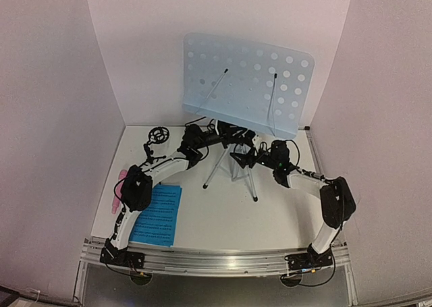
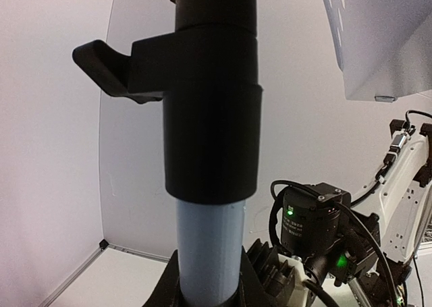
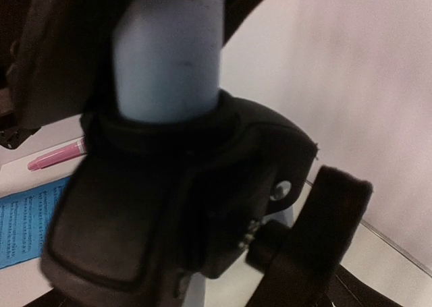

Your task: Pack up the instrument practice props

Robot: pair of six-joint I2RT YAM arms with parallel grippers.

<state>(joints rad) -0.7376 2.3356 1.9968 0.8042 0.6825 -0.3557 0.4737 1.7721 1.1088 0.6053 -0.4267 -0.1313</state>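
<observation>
**Status.** Packing had not begun, as far as the views showed. No prop sat in a case or bag, and no container was in view.

**Left gripper** (image 2: 206,290). It was clenched on the pole (image 2: 206,246) of the stand (image 1: 246,84), just below a black collar (image 2: 212,118). The pole rose upright from between my left jaws, and the perforated desk stood high above them.

**Right gripper** (image 1: 250,155). It was at the tripod hub (image 3: 182,206), lower on the same pole and opposite my left jaws. The close view was blurred, so I could not tell whether these jaws were released or grasping the hub.

**Stand.** It was erect, with its legs (image 1: 214,170) spread below both pairs of jaws.

**Other props.**
- The mic stand (image 1: 158,135) stood near my left jaws, on their outer side.
- The pink mic (image 1: 120,189) and the blue sheet music (image 1: 158,216) lay well back from the jaws on the table (image 1: 223,219), beside my left arm.
- I could not tell the number of sheets.

**Judgement.** Collapsing the stand appeared to be the step in hand. All the props were left to pack.
</observation>
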